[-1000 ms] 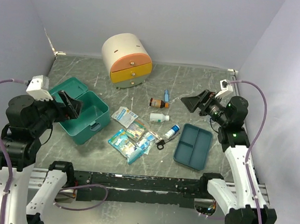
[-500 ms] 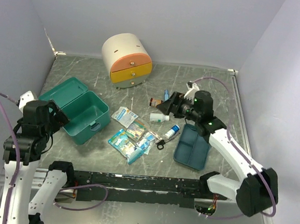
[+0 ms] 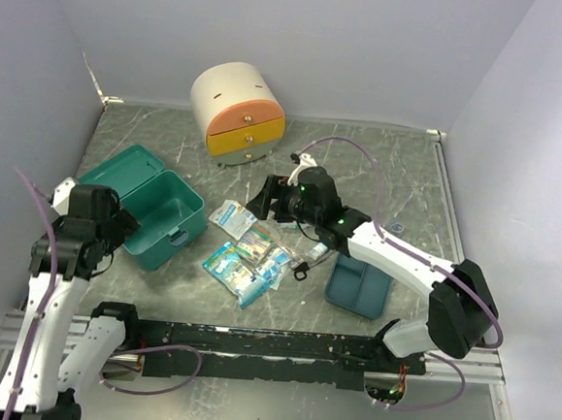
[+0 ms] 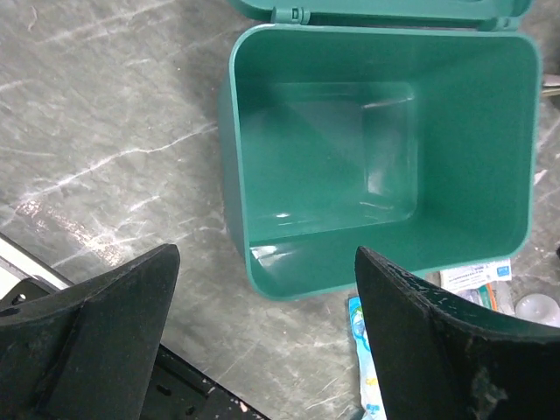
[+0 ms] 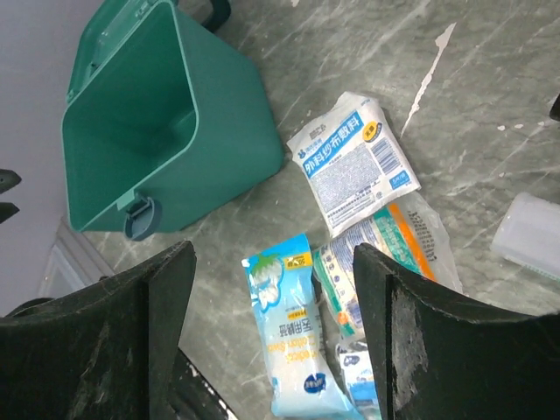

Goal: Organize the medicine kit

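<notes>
Swinging in from the 3 o'clock side, the right arm has crossed to the middle of the grey marbled table (image 3: 401, 171) over the last second, while the left arm has drawn back from above the box toward the 8 o'clock corner. At that corner the left gripper (image 4: 267, 262) hangs with its jaws spread wide and nothing between them, and its wrist camera looks straight down into the medicine kit (image 3: 154, 210). The teal kit sits at about 9 o'clock on the table, lid thrown back toward 10 o'clock, latch side facing 4 o'clock. At 12 o'clock, well apart from the kit, stands the cream cabinet (image 3: 237, 109) with its orange and yellow drawers. Just beside the kit at its 3 o'clock lies a loose cluster of sachets: a white packet (image 5: 354, 153) with a blue label is nearest the far side, a clear packet (image 5: 389, 236) with orange and green contents overlaps its near edge, and a light-blue packet (image 5: 293, 350) lies toward 6 o'clock. The right gripper (image 5: 273, 255) hovers over this cluster, its jaws wide apart and gripping nothing. A pale bottle (image 5: 532, 229) shows at the right edge of the right wrist view. At 4 o'clock rests the dark-blue divided tray (image 3: 357, 289), partly under the right forearm.
</notes>
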{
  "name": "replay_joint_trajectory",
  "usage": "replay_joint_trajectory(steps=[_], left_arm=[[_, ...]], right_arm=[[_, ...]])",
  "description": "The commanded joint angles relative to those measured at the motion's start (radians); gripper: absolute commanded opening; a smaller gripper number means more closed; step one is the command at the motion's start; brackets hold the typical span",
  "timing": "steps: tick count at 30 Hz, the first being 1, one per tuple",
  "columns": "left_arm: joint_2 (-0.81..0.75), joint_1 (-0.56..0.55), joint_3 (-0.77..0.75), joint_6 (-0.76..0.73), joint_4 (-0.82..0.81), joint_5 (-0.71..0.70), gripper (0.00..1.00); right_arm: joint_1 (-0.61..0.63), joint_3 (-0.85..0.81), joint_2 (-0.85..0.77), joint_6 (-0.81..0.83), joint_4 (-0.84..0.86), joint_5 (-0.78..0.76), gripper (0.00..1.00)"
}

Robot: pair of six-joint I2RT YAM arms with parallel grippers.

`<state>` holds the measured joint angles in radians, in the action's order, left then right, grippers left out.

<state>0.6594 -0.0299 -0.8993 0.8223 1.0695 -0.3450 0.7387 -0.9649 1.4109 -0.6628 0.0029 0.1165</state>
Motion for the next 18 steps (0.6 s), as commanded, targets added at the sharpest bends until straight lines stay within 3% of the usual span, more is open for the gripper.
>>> replay_joint_trajectory(steps=[1,4,10,18], left_arm=[[0.096,-0.002,-0.012,0.072,-0.054,-0.048,0.94],[0.133,-0.002,0.022,0.082,-0.109,-0.123,0.92],[0.172,-0.002,0.126,0.117,-0.204,-0.102,0.81],[0.188,-0.001,0.122,0.121,-0.202,-0.129,0.85]], right_arm=[[0.045,-0.071,0.055,-0.003,0.037,-0.108,0.73],[0.079,-0.142,0.128,0.031,0.002,-0.141,0.73],[0.145,-0.324,0.298,0.070,-0.050,-0.213,0.72],[0.211,-0.586,0.549,0.131,-0.140,-0.271,0.72]])
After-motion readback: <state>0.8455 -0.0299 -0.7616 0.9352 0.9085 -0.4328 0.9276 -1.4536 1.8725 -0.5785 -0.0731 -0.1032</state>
